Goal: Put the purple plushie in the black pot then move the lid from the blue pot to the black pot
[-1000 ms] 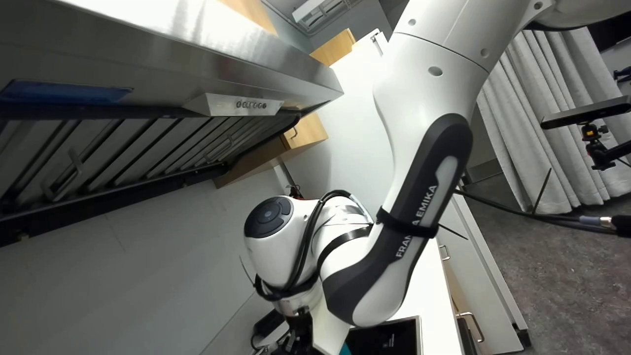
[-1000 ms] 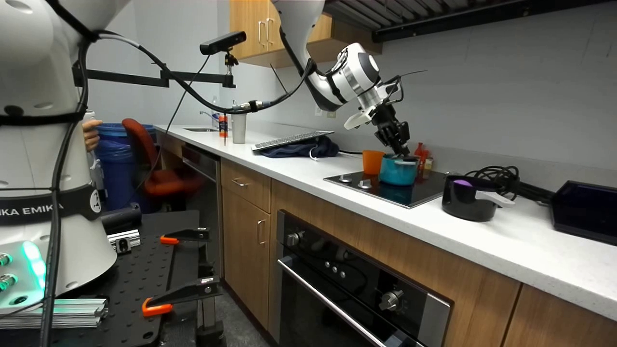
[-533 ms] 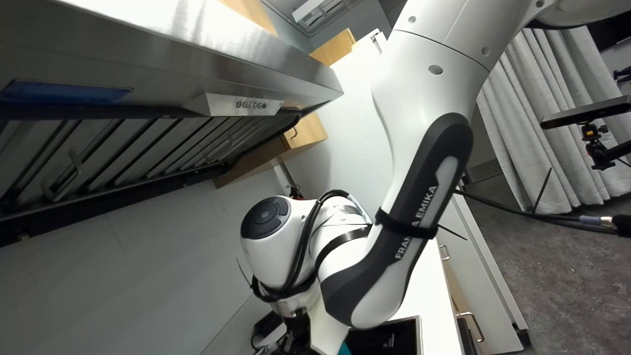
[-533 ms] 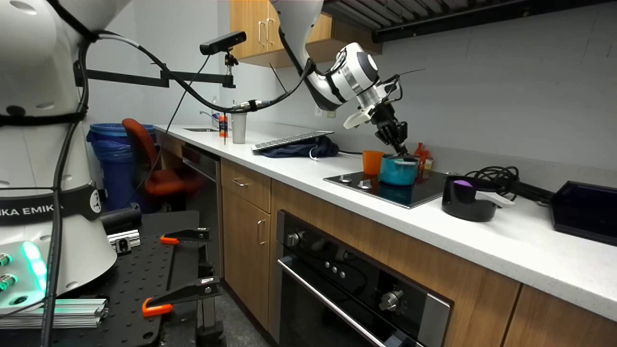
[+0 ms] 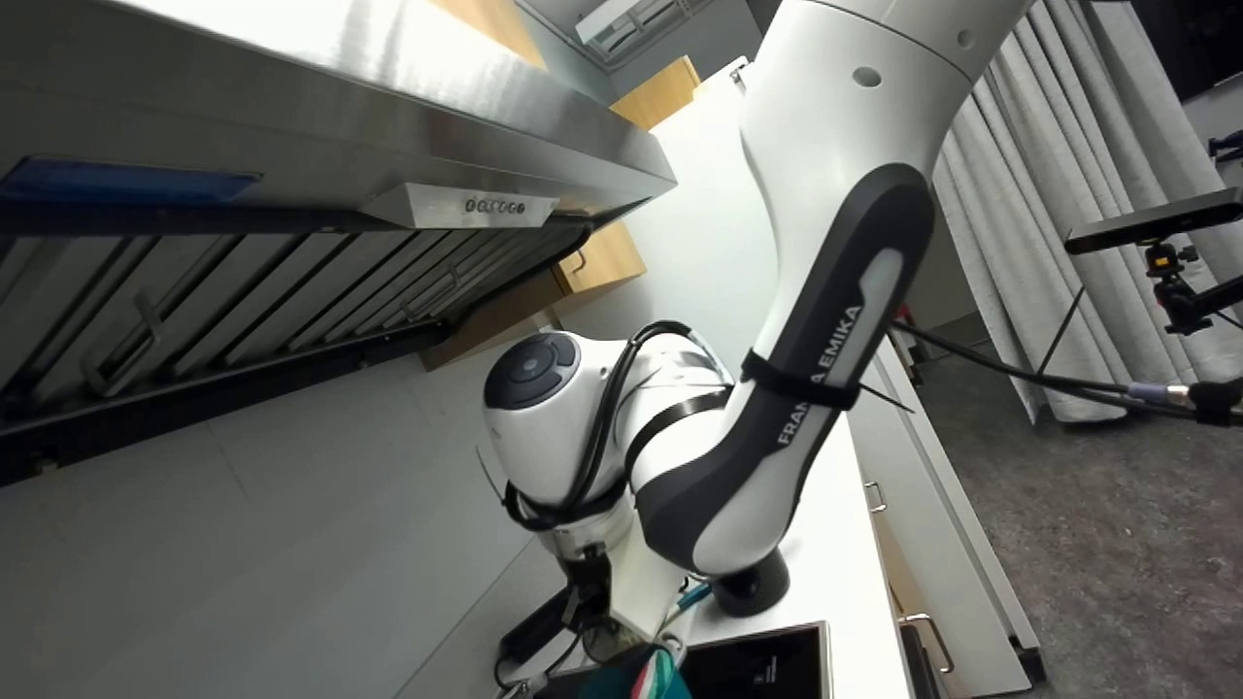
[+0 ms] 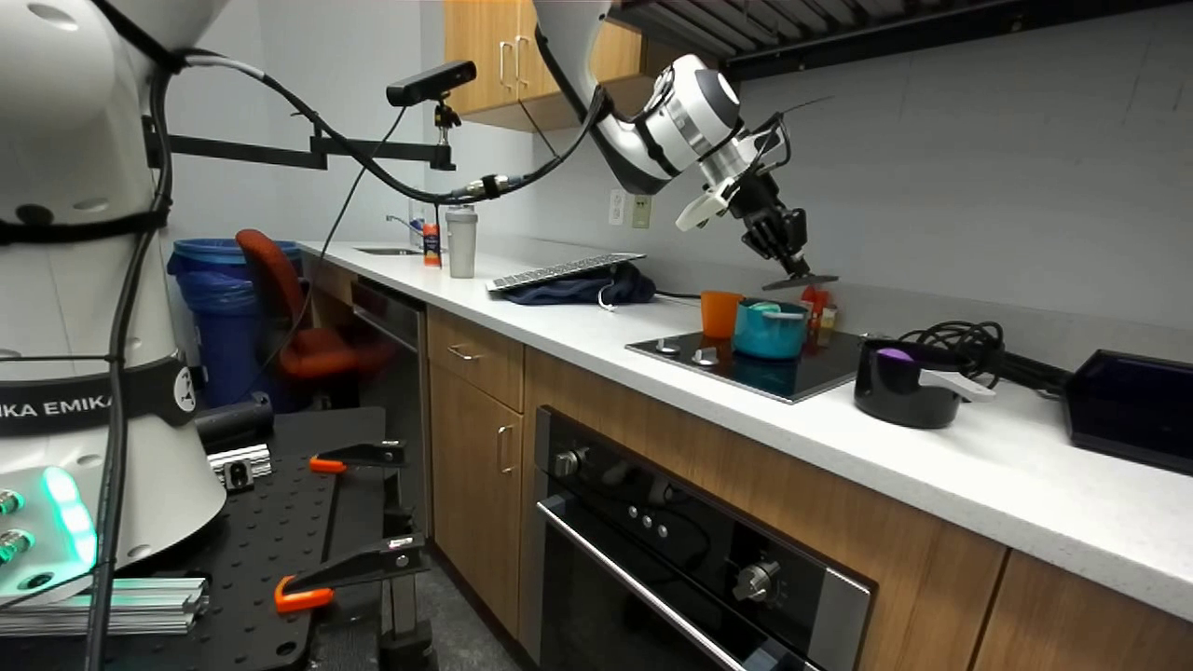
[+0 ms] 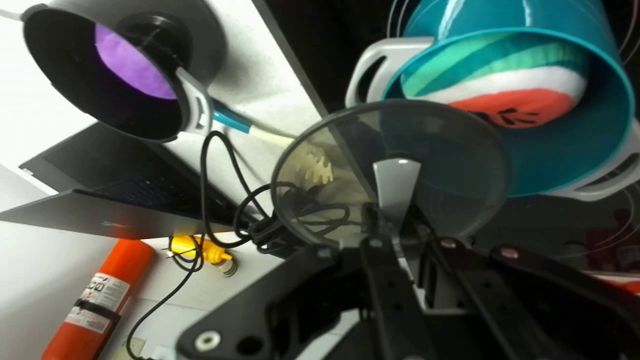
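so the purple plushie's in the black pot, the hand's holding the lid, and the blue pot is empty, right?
Not quite: the blue pot isn't empty. The wrist view shows what looks like a watermelon plushie inside it. The rest holds: the purple plushie is in the black pot, and the hand holds the lid.

Grey wall [image 6: 979, 177], wooden cabinets [image 6: 473, 494], white countertop [image 6: 1044, 475], pale curtain [image 5: 1034, 204]

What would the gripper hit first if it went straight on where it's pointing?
Likely the blue pot, caught by the held lid; if that clears it, the cooktop. Depth is unclear.
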Available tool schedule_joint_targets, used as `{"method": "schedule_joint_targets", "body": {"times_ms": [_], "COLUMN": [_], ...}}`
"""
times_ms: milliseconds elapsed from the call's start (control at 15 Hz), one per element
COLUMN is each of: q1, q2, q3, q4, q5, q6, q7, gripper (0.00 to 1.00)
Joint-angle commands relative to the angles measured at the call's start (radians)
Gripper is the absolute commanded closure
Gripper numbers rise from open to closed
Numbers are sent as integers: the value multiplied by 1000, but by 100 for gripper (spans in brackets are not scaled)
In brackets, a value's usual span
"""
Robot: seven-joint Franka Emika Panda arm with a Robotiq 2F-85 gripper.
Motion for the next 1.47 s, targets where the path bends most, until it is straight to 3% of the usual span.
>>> {"method": "schedule_joint_targets", "body": {"times_ms": [0,800,1400], "q1": [-7,-103,-149], "q2": [-82,-109,-103], "q3": [-37,-76,-90], "q4": [-83,-96,-102], "q5": [-29,-14,-21], "q6": [34,34,33], "q7": [89,312,405], "gripper": [97,97,97]}}
